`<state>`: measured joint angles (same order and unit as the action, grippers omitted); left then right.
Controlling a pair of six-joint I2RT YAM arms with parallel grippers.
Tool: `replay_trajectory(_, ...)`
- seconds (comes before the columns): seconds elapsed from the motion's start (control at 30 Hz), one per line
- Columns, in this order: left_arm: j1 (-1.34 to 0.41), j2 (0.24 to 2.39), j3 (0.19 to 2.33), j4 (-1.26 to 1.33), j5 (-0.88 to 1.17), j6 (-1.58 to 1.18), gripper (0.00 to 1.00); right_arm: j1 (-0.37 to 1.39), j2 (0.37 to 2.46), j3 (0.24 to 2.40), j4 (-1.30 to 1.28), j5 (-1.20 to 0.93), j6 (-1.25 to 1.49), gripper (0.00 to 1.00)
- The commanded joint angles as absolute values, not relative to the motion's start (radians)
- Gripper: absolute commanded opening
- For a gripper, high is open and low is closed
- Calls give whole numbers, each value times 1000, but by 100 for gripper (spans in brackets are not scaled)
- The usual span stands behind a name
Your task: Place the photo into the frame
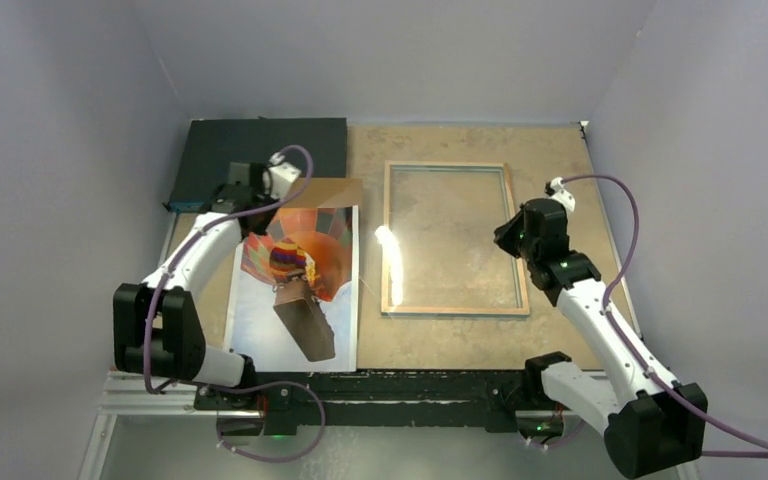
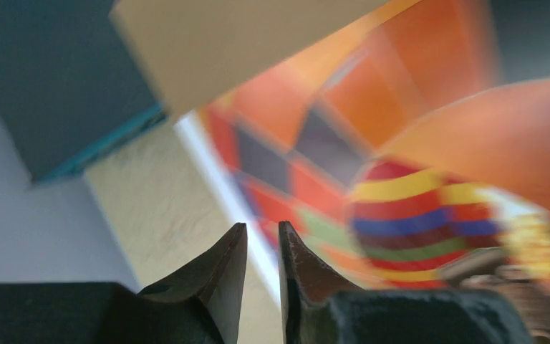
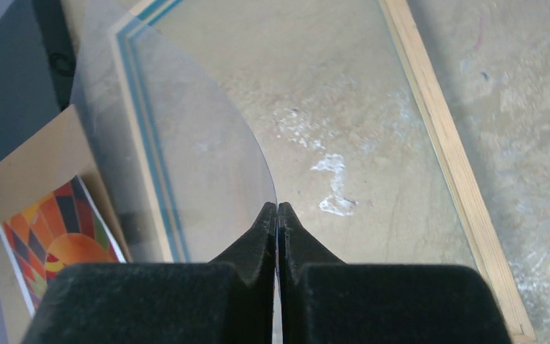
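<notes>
Grey walls [image 1: 70, 120] close in a brown tabletop [image 1: 560, 170].

**Position.** The frame [image 1: 455, 310] lies flat right of centre with its wood rim up. The photo [image 1: 260, 320] lies flat to its left, a narrow gap apart. The photo's far end rests on a brown board [image 1: 335, 192], and a dark box [image 1: 260, 140] sits beyond that.

**Claws.**
- The right claw [image 3: 277, 208] is fully closed on the edge of a clear sheet [image 3: 186, 158]. It holds that edge lifted over the frame, so the sheet bows upward.
- The left claw [image 2: 262, 226] hangs over the photo's far-left border. Its fingers are parted by a narrow gap, and I see nothing between them. That view is blurred, so I cannot rule out contact with the paper.

**Step in hand, as I judge it.** I am raising the sheet clear so the photo can be brought across.

**To do it well:**
- I would hold the right claw steady and not bow the sheet further, as it looks thin and likely to crease or slip.
- With the left claw I would take the white border only, not the board beneath.
- I would carry the photo level, then square it to the rim before letting go.

**Count.**
- photo: one
- frame: one
- clear sheet: one
- board: one
- box: one
- claws: two
</notes>
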<state>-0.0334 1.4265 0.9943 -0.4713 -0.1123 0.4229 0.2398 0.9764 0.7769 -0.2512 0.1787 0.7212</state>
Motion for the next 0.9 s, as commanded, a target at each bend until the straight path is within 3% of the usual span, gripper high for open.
replay_trajectory(0.0, -303, 1458, 1087, -580, -129, 339, 23, 235, 921, 699, -260, 295, 820, 0)
replay_trajectory(0.27, -602, 1659, 1145, -556, -242, 319, 18, 235, 847, 527, -268, 191, 855, 2)
replay_trajectory(0.33, -651, 1694, 1159, -547, -255, 312, 16, 235, 853, 494, -279, 168, 852, 21)
replay_trajectory(0.47, -697, 1737, 1183, -529, -283, 312, 13, 235, 874, 500, -316, 134, 818, 75)
replay_trajectory(0.5, -701, 1741, 1185, -525, -291, 316, 12, 235, 884, 513, -324, 118, 817, 81)
replay_trajectory(0.6, -701, 1745, 1188, -519, -322, 320, 11, 236, 924, 597, -363, 86, 791, 93)
replay_trajectory(0.73, -701, 1711, 1164, -491, -364, 339, 10, 234, 992, 662, -266, 9, 711, 97)
replay_trajectory(0.87, -699, 1688, 1155, -488, -376, 338, 10, 232, 1242, 868, -175, -85, 565, 99)
